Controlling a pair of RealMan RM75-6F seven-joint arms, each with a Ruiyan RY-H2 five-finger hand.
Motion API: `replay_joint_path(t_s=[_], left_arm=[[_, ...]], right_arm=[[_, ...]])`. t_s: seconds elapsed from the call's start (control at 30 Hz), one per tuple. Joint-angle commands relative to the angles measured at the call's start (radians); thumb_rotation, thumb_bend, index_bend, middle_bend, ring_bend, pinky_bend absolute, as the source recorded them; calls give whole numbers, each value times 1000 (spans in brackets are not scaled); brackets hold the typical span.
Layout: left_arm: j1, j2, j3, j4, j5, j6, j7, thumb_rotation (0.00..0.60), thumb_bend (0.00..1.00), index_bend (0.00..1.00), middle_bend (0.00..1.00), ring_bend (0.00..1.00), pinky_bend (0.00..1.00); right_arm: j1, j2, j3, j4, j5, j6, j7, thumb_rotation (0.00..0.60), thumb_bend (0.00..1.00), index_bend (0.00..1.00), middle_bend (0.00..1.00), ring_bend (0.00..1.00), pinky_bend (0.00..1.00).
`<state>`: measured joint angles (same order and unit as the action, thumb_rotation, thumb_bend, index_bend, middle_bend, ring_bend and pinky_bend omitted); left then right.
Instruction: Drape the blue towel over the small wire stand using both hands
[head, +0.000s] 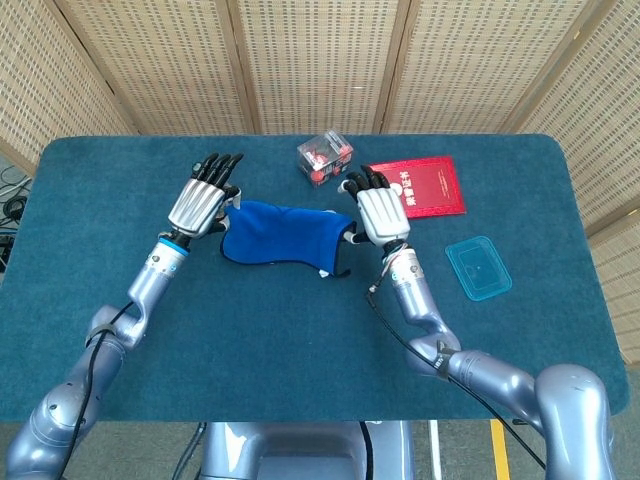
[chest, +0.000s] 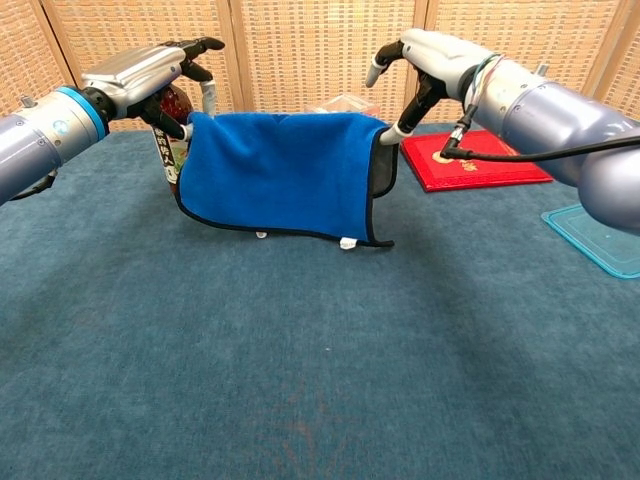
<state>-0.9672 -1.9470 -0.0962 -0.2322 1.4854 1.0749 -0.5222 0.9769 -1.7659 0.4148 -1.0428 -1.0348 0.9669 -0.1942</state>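
The blue towel (head: 280, 235) (chest: 280, 170) hangs over the small wire stand. Only the stand's white feet (chest: 348, 242) peek out below the hem. My left hand (head: 198, 200) (chest: 135, 70) is at the towel's left top corner and is opening. At the right top corner, my right hand (head: 378, 212) (chest: 440, 50) has its fingers spread. Its index finger is lifted clear and the thumb tip touches the corner. The stand's wire frame is hidden under the cloth.
A drink bottle (chest: 172, 140) stands just behind my left hand. A red booklet (head: 425, 185) (chest: 475, 160) lies behind the right hand, and a clear plastic box (head: 324, 157) sits behind the towel. A light blue lid (head: 478, 267) lies at the right.
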Motion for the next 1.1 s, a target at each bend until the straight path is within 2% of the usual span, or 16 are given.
replay_joint_path(t_s=[0.03,0.1,0.17,0.33,0.57,0.73,1.1], left_arm=[[0,2,2,0,1,-2,4,600,385,232,0,0,0],[0,3,2,0,0,-9,14,600,325,80,0,0,0],[0,4,1,-2,-2,-14,24,600,250,2,0,0,0],[-1,7,-4,-12,-8,-18,38,600,179,0,0,0,0],[4,26,1,-31,-3,-9,68,600,133,0,0,0,0],[15,65,7,-74,0,-13,108,600,4,0,0,0,0],[84,172,56,-189,49,84,160,600,0,0,0,0,0]], right_arm=[[-1,2,0,-3,0,3,-2,600,158,292,182,67,124],[-3,4,-1,-6,-1,5,-3,600,158,292,182,67,124],[-6,7,-2,-10,-1,8,-5,600,156,292,182,66,124],[-17,19,-8,-22,-4,16,-8,600,156,292,182,65,124],[-49,54,-16,-55,-6,36,-5,600,156,292,182,65,124],[-75,89,-26,-99,-12,51,-10,600,156,292,182,63,124],[-126,153,-42,-204,-28,97,-21,600,158,292,182,60,124]])
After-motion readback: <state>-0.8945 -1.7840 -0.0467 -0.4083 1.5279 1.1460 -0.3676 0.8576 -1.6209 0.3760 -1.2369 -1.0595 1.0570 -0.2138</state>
